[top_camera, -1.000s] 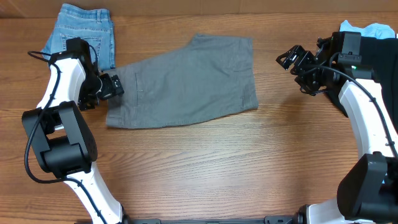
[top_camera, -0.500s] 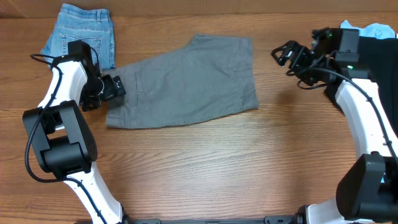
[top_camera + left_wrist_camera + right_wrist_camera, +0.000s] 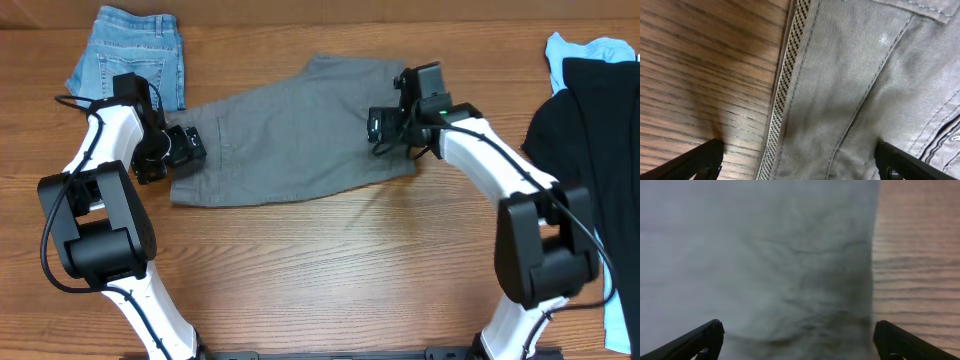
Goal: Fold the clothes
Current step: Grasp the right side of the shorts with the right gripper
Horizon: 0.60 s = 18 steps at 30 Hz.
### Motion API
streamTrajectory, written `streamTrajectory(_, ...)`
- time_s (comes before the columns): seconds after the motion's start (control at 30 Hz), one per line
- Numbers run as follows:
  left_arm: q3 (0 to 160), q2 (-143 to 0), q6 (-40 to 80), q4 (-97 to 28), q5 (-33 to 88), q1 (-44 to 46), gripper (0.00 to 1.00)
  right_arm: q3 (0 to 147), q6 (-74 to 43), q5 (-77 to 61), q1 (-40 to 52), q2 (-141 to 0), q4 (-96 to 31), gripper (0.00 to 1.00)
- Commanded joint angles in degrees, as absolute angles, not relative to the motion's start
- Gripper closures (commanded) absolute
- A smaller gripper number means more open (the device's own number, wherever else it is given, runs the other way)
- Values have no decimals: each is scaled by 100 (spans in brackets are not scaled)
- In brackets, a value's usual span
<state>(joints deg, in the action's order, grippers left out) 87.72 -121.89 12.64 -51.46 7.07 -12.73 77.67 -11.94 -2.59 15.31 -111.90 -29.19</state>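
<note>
Your left claw (image 3: 186, 146) sits at the left end of the grey shorts (image 3: 300, 130), its fingers spread wide. In the left wrist view one fingertip (image 3: 705, 159) is over bare counter (image 3: 700, 75) and the other over grey cloth, with the patterned waistband edge (image 3: 785, 100) between them; it grips nothing. Your right claw (image 3: 378, 128) is over the right end of the same shorts, also spread wide and empty. Its wrist view is blurred, but you can see grey fabric (image 3: 765, 265) filling most of the gap and the cloth's edge meeting the wood on the right.

The grey shorts lie spread flat at the middle of the counter, toward the far side. Folded denim shorts (image 3: 130, 55) lie at the far left, just beyond your left arm. A black garment (image 3: 590, 150) lies on a light-blue garment (image 3: 605, 48) at the right edge, well apart from the shorts.
</note>
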Motion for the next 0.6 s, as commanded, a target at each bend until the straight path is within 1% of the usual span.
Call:
streamTrajectory(0.0,8591,-12252,1219,-5135,906,-1229,0,7841,-1238,403,1472,-11520,-2932,0)
streamTrajectory(0.17,8591,-12252,1221,-5118,906,-1229,0,7841,-1240,379,1446,-11758,-3024,0)
streamTrajectory(0.23,8591,-12252,1221,-5120,906,-1229,0,7841,-1243,377,1450,-11843,-3059,7)
streamTrajectory(0.27,8591,-12252,1221,-5124,906,-1229,0,7839,-1271,377,1452,-11896,-3105,15)
streamTrajectory(0.33,8591,-12252,1221,-5131,906,-1229,0,7839,-1354,377,1450,-11944,-3164,25)
streamTrajectory(0.37,8591,-12252,1221,-5131,906,-1229,0,7839,-1354,375,1450,-11957,-3188,34)
streamTrajectory(0.4,8591,-12252,1221,-5131,906,-1229,0,7839,-1356,377,1450,-11961,-3269,49)
streamTrajectory(0.43,8591,-12252,1221,-5131,906,-1229,0,7839,-1374,377,1452,-11961,-3317,53)
streamTrajectory(0.57,8591,-12252,1221,-5157,904,-1229,0,7839,-1684,401,1448,-11961,-3612,84)
